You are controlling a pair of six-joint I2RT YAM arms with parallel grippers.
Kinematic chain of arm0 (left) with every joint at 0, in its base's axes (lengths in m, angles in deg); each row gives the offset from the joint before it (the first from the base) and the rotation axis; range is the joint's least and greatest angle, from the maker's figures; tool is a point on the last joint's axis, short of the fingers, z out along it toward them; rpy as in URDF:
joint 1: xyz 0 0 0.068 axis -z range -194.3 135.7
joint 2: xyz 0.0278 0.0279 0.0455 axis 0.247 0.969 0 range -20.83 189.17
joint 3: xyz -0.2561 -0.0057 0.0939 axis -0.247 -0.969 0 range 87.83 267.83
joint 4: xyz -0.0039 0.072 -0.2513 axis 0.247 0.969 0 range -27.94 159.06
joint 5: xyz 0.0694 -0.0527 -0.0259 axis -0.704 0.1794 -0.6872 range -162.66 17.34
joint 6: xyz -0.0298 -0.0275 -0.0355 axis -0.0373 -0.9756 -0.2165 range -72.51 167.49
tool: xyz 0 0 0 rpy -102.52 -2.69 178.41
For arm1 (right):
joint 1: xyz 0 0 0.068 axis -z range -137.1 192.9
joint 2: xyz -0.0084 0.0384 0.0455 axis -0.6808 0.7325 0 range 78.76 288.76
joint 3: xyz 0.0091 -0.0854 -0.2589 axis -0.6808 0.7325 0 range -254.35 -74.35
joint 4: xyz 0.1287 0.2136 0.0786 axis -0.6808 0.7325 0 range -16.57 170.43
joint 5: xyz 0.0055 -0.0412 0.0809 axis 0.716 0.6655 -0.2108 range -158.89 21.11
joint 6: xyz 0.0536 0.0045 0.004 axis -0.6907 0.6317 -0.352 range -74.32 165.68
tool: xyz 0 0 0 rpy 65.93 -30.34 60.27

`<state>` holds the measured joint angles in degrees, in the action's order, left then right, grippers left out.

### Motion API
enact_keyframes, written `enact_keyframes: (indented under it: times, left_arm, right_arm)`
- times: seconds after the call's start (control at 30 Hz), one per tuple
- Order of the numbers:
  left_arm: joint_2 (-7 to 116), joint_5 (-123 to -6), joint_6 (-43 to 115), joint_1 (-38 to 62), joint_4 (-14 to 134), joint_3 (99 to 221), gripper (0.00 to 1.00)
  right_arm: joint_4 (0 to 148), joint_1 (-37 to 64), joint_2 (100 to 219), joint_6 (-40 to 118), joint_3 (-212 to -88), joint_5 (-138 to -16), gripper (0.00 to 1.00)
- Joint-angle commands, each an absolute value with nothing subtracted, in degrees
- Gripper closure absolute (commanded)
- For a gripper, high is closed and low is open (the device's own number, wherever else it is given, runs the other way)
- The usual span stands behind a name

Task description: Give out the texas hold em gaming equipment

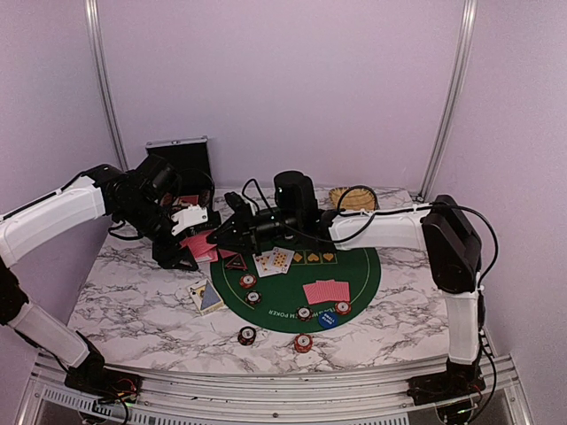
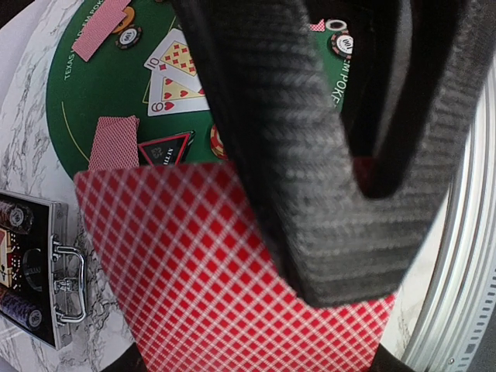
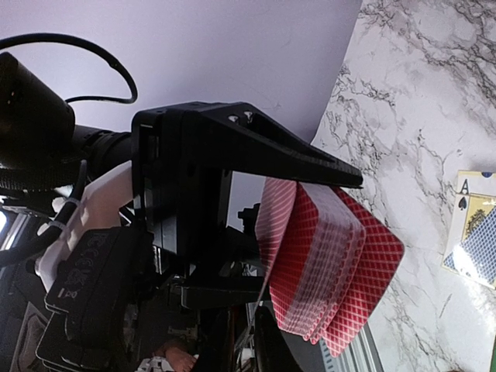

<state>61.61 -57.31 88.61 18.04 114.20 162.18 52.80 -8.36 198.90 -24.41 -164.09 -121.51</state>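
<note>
Dealing looks to be the step in hand: the left gripper (image 1: 187, 254) is clamped on a deck of red-backed cards (image 2: 201, 271) and holds it up off the marble table (image 1: 133, 301), just beside the left edge of the green poker mat (image 1: 359, 274), probably so the other arm can draw from it. The right gripper (image 1: 229, 232) reaches across the mat and sits right by that deck; its jaws are nearly closed. On the mat lie face-up cards (image 1: 275, 259), a black triangular marker (image 1: 235, 262), a face-down pair (image 1: 325, 290) and several poker chips (image 1: 253, 297), while two more chips (image 1: 247, 336) sit on the marble near the front edge, so the layout seems partly dealt
</note>
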Motion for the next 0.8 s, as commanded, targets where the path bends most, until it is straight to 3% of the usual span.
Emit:
enact_keyframes:
  times: [0.0, 0.1, 0.77]
  left_arm:
    - [59.95, -57.06, 88.36, 17.96, 114.10, 163.11, 1.00]
    - [60.03, -57.01, 88.28, 17.96, 114.12, 163.11, 1.00]
    - [59.95, -57.72, 88.00, 17.96, 114.18, 163.16, 1.00]
  right_arm:
    - [51.59, -8.70, 199.69, -24.20, -164.46, -122.19, 0.94]
    - [52.39, -8.19, 198.91, -23.79, -163.74, -121.83, 1.00]
    - [60.18, 0.97, 187.92, -16.24, -149.04, -120.77, 1.00]
